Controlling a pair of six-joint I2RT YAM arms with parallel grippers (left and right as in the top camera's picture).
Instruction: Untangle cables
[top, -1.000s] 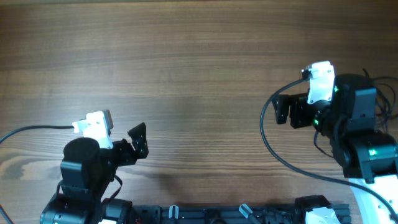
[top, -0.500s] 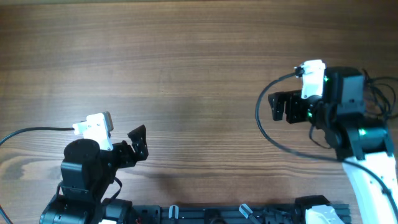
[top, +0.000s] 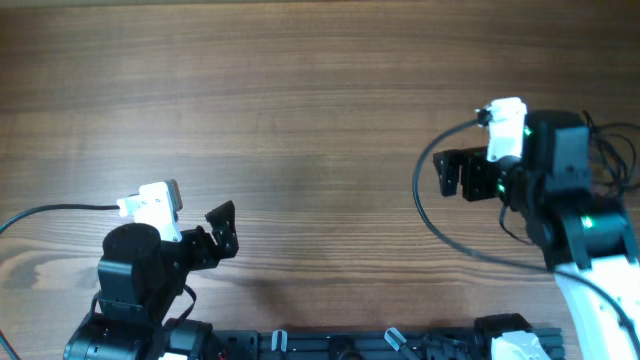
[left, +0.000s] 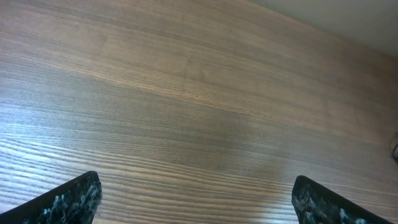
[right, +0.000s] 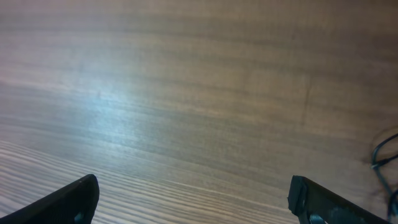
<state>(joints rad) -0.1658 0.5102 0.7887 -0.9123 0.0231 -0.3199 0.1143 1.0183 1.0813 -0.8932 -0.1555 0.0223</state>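
Right end effector (top: 444, 174) shifted, gaping empty, left end effector (top: 225, 228) likewise, cables (right: 375, 155) cropped

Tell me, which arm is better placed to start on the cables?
Right, probably. The only cables showing lie at the table's right edge, close behind the right gripper, which faces away. The left gripper is far across the table. Both are open, empty.

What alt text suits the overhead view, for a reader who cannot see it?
A left arm and a right arm sit at the bottom edge of a wooden table, the left gripper and right gripper both open and holding nothing. Thin black cables loop at the right edge, beside the right arm.
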